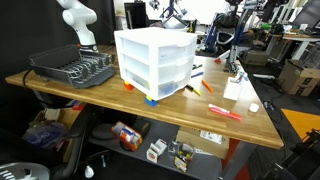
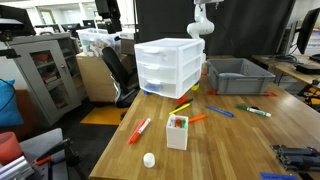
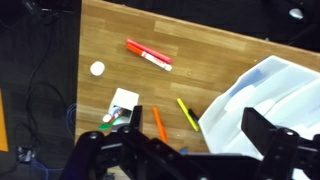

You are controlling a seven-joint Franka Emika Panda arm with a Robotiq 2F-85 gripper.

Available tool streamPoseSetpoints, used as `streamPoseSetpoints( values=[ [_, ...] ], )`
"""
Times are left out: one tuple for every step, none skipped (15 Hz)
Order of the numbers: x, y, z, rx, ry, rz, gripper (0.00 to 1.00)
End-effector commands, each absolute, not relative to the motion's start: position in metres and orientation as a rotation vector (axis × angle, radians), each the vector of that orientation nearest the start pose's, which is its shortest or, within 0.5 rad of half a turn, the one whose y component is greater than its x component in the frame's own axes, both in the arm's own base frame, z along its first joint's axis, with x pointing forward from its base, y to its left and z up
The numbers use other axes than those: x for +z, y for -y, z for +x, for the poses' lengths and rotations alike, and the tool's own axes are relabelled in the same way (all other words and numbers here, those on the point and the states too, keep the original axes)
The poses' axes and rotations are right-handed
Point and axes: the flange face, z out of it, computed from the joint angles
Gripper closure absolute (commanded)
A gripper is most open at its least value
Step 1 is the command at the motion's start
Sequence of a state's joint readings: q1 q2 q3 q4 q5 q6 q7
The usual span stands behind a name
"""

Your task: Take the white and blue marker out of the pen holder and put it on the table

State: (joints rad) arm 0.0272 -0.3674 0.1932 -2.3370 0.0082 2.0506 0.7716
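Observation:
The white pen holder (image 2: 177,133) stands on the wooden table (image 2: 230,140) near its front edge, with a few markers sticking out of it. It also shows in an exterior view (image 1: 237,89) and in the wrist view (image 3: 124,102). I cannot make out a white and blue marker among them. My gripper (image 3: 197,135) is open and empty, high above the table beside the white drawer unit (image 3: 265,100), well away from the holder. The white arm (image 2: 203,20) rises behind the drawers.
A red and white marker (image 3: 148,54) and a white cap (image 3: 97,69) lie past the holder. Orange (image 3: 158,122) and yellow (image 3: 188,114) markers lie between holder and drawers. A grey bin (image 2: 238,75) and a black dish rack (image 1: 72,68) stand at the far end.

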Motion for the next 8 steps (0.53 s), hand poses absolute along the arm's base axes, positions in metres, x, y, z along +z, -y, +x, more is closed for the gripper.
streamPoseSetpoints(
  values=[
    [0.4687,-0.0814,0.4212,-0.194,-1.185,-3.014,0.00],
    [0.4657,-0.0761,0.4179,-0.210,-1.276,-2.998,0.00],
    [0.4642,-0.0728,0.4150,-0.233,-1.364,-2.989,0.00],
    [0.4650,-0.0720,0.4129,-0.287,-1.430,-3.003,0.00],
    [0.4678,-0.0742,0.4131,-0.373,-1.456,-3.028,0.00],
    [0.4657,-0.0728,0.4187,-0.275,-1.368,-3.014,0.00],
    [0.4679,-0.0753,0.4173,-0.324,-1.402,-3.018,0.00],
    [0.4692,-0.0779,0.4160,-0.347,-1.417,-3.018,0.00]
  ],
)
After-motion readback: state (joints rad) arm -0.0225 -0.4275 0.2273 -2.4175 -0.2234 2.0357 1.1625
